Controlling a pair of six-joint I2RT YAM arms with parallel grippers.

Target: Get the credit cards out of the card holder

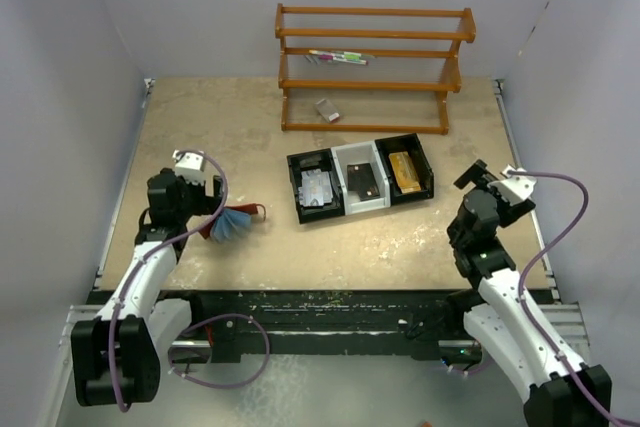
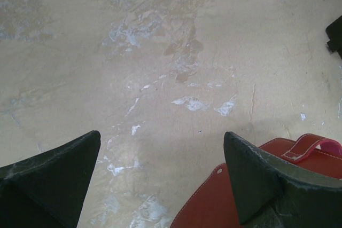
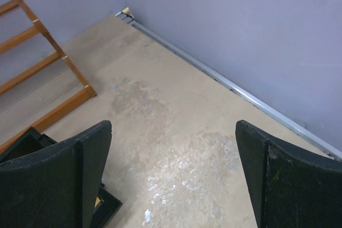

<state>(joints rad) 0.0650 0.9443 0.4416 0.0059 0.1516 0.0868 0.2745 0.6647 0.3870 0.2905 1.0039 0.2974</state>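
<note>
Low in the top view, left gripper [image 1: 212, 217] is hovering, wrist bent down, beside the card holder [image 1: 238, 222]; grey credit cards [image 1: 318, 189] are lying in the tray [image 1: 296, 187]. Left wrist: jaws gaping, holder's edge sitting under 1 finger [image 2: 256, 185]. It's looking like the reach, I'd say, calling for a shift across, then a squeeze. Right wrist: right gripper [image 3: 173, 124], jaws wide, is idling over table [image 3: 176, 174].

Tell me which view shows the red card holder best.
Top external: the card holder shows nearly whole, fanned open. Left wrist catches only a red corner of it at the frame's bottom edge. Right wrist shows none of it.
</note>
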